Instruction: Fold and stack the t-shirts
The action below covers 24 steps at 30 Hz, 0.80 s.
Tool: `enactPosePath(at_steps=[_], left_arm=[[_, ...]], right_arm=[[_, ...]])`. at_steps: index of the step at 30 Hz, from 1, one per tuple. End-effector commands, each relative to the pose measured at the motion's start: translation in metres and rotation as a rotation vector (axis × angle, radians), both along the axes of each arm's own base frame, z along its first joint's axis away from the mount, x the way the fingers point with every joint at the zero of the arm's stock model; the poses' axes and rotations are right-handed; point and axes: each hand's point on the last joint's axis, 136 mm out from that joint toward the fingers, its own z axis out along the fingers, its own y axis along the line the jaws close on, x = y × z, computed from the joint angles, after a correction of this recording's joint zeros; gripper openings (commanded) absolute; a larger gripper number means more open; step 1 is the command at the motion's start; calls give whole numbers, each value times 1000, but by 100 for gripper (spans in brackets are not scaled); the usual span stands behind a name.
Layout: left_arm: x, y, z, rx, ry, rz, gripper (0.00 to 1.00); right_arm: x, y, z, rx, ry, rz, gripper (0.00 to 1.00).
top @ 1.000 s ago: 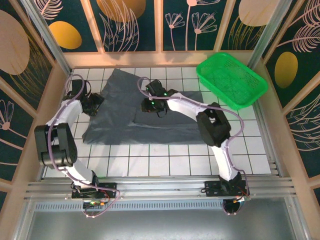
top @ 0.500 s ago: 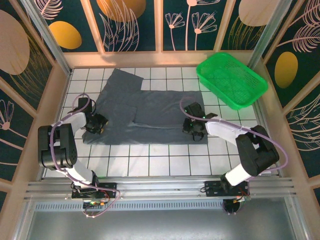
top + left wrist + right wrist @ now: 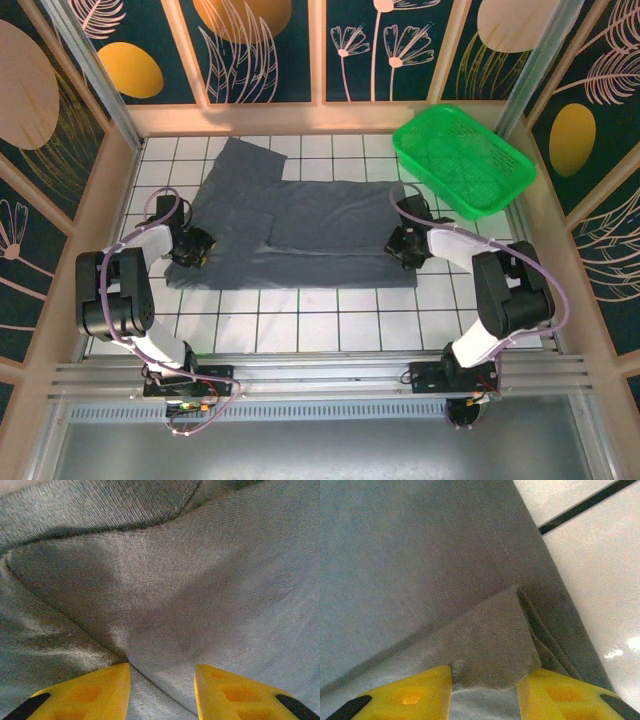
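As our left gripper and right gripper each sit part open at an opposite edge of the t-shirt spread on the table, we judge a fold is starting, needing an even, joint lift.

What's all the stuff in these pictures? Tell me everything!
t-shirt: one spread-out piece, layers overlapping, dark grey, in the middle.
basket: one, bright green, far right corner.
table: one, white tiles, under everything.
wall panels: several, dark blue with orange shapes, around the table.
left gripper: one, yellow fingers, shirt's left edge, cloth between open fingers.
right gripper: one, yellow fingers, shirt's right edge, cloth corner between open fingers.
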Motion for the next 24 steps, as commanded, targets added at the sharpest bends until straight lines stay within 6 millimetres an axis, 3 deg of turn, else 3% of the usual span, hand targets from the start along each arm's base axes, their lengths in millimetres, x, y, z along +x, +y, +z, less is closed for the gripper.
enactPosePath(at_steps=[1, 17, 21, 24], left_arm=[[-7, 2, 4, 10, -8, 0, 39], [-5, -4, 21, -16, -54, -23, 39], [-2, -4, 24, -14, -61, -27, 39], [0, -2, 25, -8, -64, -26, 39]], right_arm=[[16, 9, 8, 83, 10, -53, 39], [80, -6, 11, 185, 1, -244, 34], [84, -11, 13, 164, -11, -250, 32], [76, -16, 25, 109, -48, -233, 30]])
